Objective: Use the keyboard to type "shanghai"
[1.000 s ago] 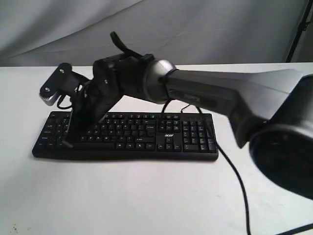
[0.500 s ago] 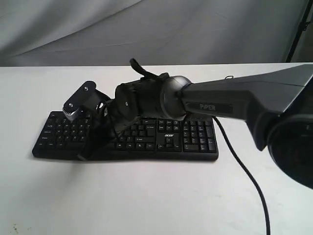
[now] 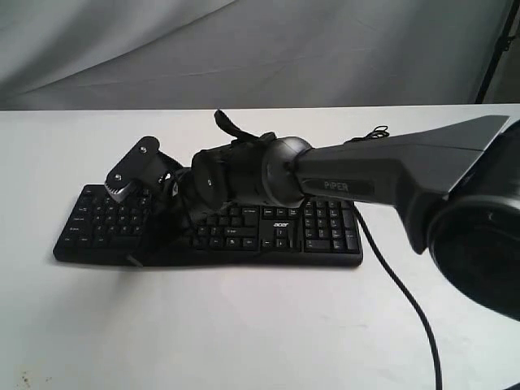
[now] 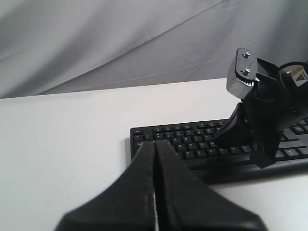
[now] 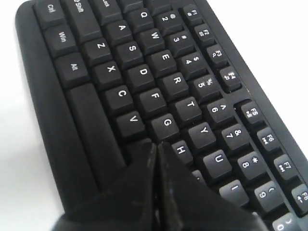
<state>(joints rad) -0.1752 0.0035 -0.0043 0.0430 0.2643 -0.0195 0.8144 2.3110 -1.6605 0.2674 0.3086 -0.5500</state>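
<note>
The black keyboard (image 3: 280, 231) lies across the white table, number pad at the right. My right gripper (image 3: 153, 237) has reached over from the right to its left-hand letter block and is shut with nothing held. In the right wrist view its tips (image 5: 156, 144) sit low over the keys where G, V and H (image 5: 181, 150) meet; whether they touch a key cannot be told. The left wrist view shows that gripper (image 4: 216, 137) angled down onto the keyboard (image 4: 192, 144). My left gripper (image 4: 155, 143) is shut and empty, hovering off the keyboard's left end. It is out of the exterior view.
A thin black cable (image 3: 406, 296) runs from my right arm over the keyboard's right end and across the table toward the front. A grey cloth backdrop (image 3: 260, 49) hangs behind the table. A dark stand leg (image 3: 493, 49) shows at the far right.
My right gripper has swung from the keyboard's left edge keys rightward toward the middle letters and dropped lower. Over the last half second it barely shifted.
</note>
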